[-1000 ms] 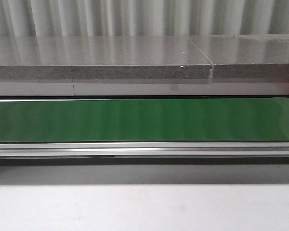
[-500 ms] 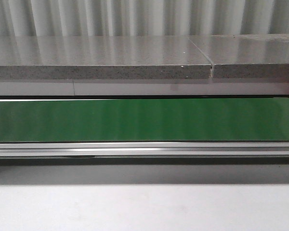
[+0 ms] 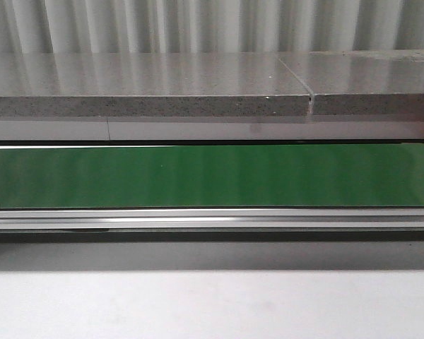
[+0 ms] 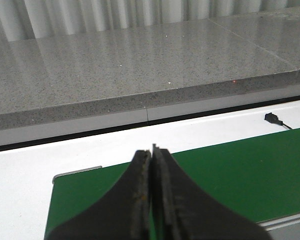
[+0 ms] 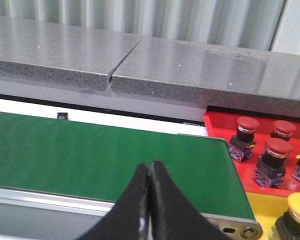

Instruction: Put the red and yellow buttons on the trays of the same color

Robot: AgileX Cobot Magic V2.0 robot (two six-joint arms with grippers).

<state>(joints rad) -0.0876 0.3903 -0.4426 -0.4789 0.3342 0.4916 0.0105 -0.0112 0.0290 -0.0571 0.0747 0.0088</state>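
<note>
Grey speckled stone slab, polished, runs along the far side; a seam splits it in two. Below it, one smooth green conveyor belt with an aluminium rail on its near edge. Red tray, glossy plastic, sits just beyond the belt's right end, holding three clearly visible red buttons: domed mushroom caps on dark blocky bases. A fourth is cut off at the frame edge. Yellow tray adjoins it, one yellow button partly in view. Left pincer fully closed, empty, over the belt. Right pincer likewise pressed together, empty.
</note>
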